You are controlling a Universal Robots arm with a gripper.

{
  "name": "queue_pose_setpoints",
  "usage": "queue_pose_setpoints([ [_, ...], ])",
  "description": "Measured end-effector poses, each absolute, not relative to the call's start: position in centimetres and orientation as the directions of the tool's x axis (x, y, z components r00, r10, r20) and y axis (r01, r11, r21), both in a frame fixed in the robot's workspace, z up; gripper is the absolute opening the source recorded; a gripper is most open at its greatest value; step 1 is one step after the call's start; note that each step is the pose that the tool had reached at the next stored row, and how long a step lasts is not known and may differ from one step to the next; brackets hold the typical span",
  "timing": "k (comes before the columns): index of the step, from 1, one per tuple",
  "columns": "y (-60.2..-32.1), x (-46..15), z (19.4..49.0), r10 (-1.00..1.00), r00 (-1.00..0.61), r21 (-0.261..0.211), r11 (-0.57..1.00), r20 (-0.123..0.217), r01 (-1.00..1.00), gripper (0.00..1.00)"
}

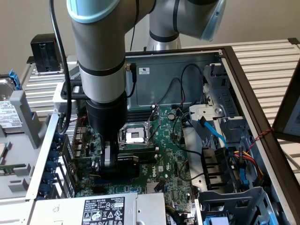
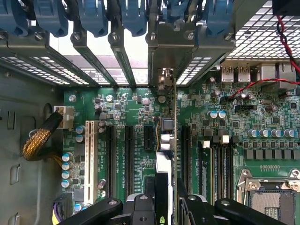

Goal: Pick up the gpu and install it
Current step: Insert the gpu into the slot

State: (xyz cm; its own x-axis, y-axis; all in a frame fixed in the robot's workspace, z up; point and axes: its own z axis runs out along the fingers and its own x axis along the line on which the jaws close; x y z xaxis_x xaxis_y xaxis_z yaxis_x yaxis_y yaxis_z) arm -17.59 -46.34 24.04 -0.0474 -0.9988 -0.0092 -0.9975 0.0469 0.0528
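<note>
My gripper [image 2: 161,206] is clamped on the gpu [image 2: 165,140], held edge-on above the motherboard [image 2: 131,140], its bracket reaching the rear slot covers [image 2: 117,61]. I judge the risk is misalignment: a slight tilt would jam the card's edge beside the slot. Room is tight, with the CPU socket [image 1: 136,136] near and the chassis wall [image 1: 42,154] on the exterior view's left.

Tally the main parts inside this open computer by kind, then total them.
motherboard: 1
processor socket: 1
graphics card, gripped in the tool: 1
white card slot: 1
power supply: 1
Total: 5
</note>
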Motion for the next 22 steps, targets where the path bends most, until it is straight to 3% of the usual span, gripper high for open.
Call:
queue_pose_setpoints([
  [22, -46.33, -17.59, 23.93, -0.999, -0.047, 0.053, 0.047, -0.006, -0.998, 0.27],
])
